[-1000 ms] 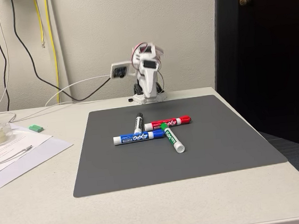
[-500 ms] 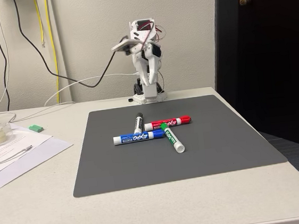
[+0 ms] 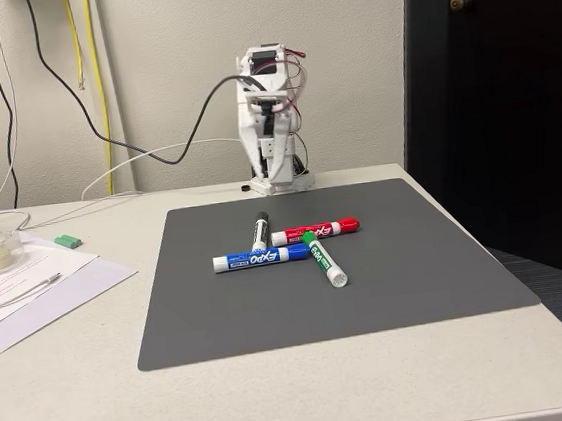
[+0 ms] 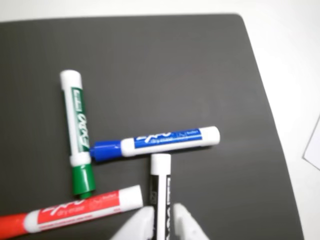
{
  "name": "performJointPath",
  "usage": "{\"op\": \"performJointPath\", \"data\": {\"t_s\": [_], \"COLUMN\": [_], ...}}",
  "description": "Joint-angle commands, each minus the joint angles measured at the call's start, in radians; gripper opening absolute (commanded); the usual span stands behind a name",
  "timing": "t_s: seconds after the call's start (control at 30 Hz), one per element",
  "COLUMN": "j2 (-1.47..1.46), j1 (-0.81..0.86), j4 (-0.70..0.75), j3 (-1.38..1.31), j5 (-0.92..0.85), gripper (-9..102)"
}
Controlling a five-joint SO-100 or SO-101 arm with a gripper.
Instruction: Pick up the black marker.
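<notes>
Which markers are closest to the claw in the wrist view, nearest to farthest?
1. Black marker, running between the fingers of the claw.
2. Red marker, lower left.
3. Blue marker, above the black one.
4. Green marker, far left.

Four markers, each in its own colour, on a dark grey mat

The black marker (image 4: 160,192) had a white barrel with a black label band and, in the fixed view, a black cap (image 3: 260,217). The blue marker (image 4: 156,142) showed a blue cap and blue label on white; the green marker (image 4: 78,130) a green cap and green label; the red marker (image 4: 70,212) a red cap and red label. The mat (image 3: 399,279) was plain dark grey, the table (image 3: 69,394) off-white. The gripper (image 4: 161,225) had white fingers. The arm (image 3: 270,121) was white with red and black wires.
</notes>
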Motion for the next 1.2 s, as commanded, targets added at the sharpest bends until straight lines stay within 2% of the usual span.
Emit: {"op": "performJointPath", "data": {"t_s": [0.0, 0.2, 0.33, 0.47, 0.93, 1.17], "j2": [-0.003, -0.072, -0.121, -0.169, -0.19, -0.219], "j1": [0.023, 0.083, 0.13, 0.135, 0.095, 0.084], "j4": [-0.015, -0.066, -0.221, -0.36, -0.341, -0.453], "j3": [-0.002, 0.018, 0.112, 0.201, 0.204, 0.264], "j5": [-0.028, -0.104, -0.183, -0.178, -0.084, -0.069], "gripper": [7, 8, 13, 14, 15, 19]}}
